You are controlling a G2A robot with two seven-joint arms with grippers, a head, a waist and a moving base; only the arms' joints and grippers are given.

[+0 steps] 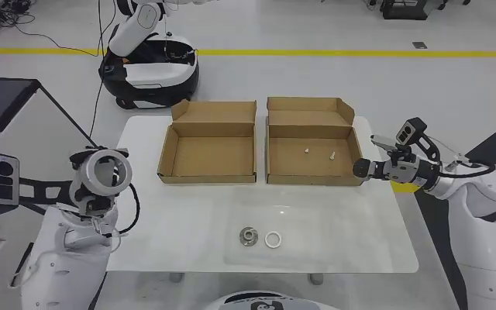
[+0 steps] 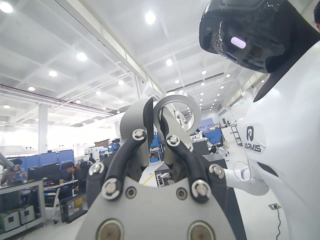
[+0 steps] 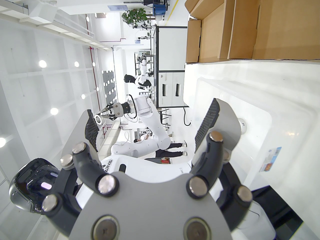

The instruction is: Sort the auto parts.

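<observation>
My left gripper (image 2: 157, 116) is shut on the rim of a silver metal ring (image 2: 177, 112) and holds it up in the air, off the table's left edge; the ring (image 1: 106, 173) faces the top camera. My right gripper (image 3: 152, 116) is open with nothing between its fingers, and sits at the table's right side (image 1: 361, 168), beside the front right corner of the right cardboard box (image 1: 310, 180). That box holds two small white parts (image 1: 332, 154). The left cardboard box (image 1: 208, 179) looks bare inside. A metal flanged part (image 1: 247, 235) and a white ring (image 1: 273, 239) lie near the table's front.
The two loose parts lie in a shallow clear tray (image 1: 310, 252) on the white table (image 1: 155, 225). Both boxes stand side by side at the back, flaps up. Another robot's base (image 1: 151, 74) stands behind the table. The far-off left gripper with its ring (image 3: 98, 119) shows in the right wrist view.
</observation>
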